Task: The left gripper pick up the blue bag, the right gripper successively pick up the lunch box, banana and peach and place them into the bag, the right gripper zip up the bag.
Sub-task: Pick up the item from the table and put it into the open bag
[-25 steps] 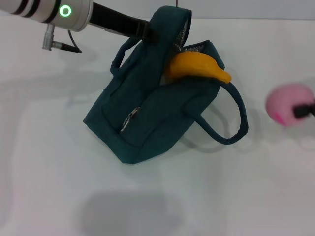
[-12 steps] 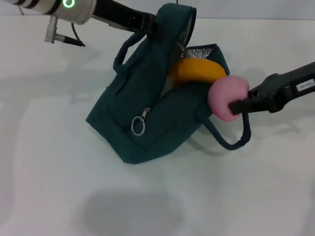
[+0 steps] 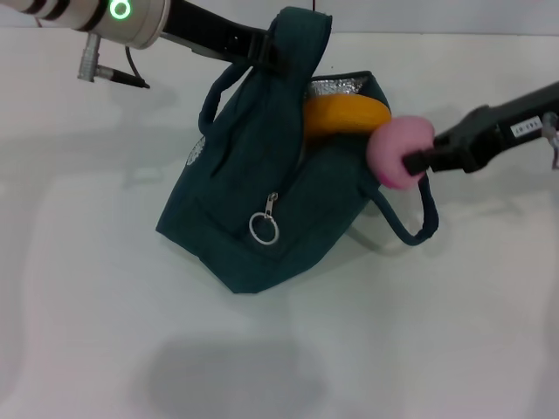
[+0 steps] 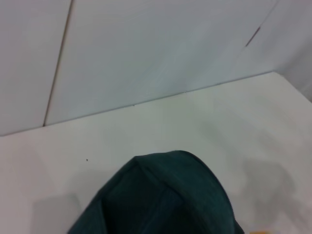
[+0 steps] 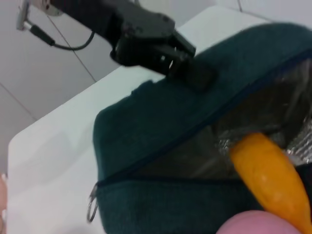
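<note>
My left gripper (image 3: 269, 54) is shut on the top flap of the blue bag (image 3: 262, 201) and holds its mouth open; it also shows in the right wrist view as the left gripper (image 5: 187, 68) on the bag (image 5: 156, 131). The yellow-orange banana (image 3: 345, 113) lies in the opening against the silver lining, its end sticking out of the bag. My right gripper (image 3: 413, 162) is shut on the pink peach (image 3: 397, 150) at the bag's right rim, beside the banana (image 5: 270, 170). The peach (image 5: 253, 225) just shows there. The lunch box is out of view.
The bag stands on a white table (image 3: 105, 288). One loose handle (image 3: 421, 223) hangs to the right, below the peach. The ring zipper pull (image 3: 264, 229) dangles on the bag's front. A white wall (image 4: 146, 48) rises behind the table.
My right gripper has carried the peach in from the right edge to the bag's rim. The bag has shifted a little and its zipper pull has swung right.
</note>
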Action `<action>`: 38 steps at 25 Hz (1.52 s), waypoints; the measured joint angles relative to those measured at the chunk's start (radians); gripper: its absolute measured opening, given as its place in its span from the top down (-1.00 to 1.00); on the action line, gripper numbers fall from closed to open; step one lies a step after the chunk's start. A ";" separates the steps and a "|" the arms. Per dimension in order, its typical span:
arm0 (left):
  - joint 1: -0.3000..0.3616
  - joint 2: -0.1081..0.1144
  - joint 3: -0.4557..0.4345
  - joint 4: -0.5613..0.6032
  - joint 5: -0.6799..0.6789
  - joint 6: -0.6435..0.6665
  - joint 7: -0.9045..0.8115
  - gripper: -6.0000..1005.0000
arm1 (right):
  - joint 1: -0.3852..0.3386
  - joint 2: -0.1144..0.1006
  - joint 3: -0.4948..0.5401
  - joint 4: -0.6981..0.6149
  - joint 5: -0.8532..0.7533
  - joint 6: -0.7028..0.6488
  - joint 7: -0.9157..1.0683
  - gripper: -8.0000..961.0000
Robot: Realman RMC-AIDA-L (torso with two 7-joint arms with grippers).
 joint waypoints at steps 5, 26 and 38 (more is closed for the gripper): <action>-0.006 -0.004 0.000 0.000 0.000 0.026 0.000 0.92 | -0.002 0.040 -0.004 -0.080 0.005 0.045 -0.034 0.92; -0.022 -0.005 0.002 0.006 -0.026 0.051 -0.001 0.92 | -0.009 0.053 -0.130 -0.091 0.216 0.190 -0.217 0.92; -0.027 -0.005 0.001 0.005 -0.036 0.050 -0.007 0.92 | 0.016 0.047 -0.246 0.060 0.137 0.270 -0.196 0.92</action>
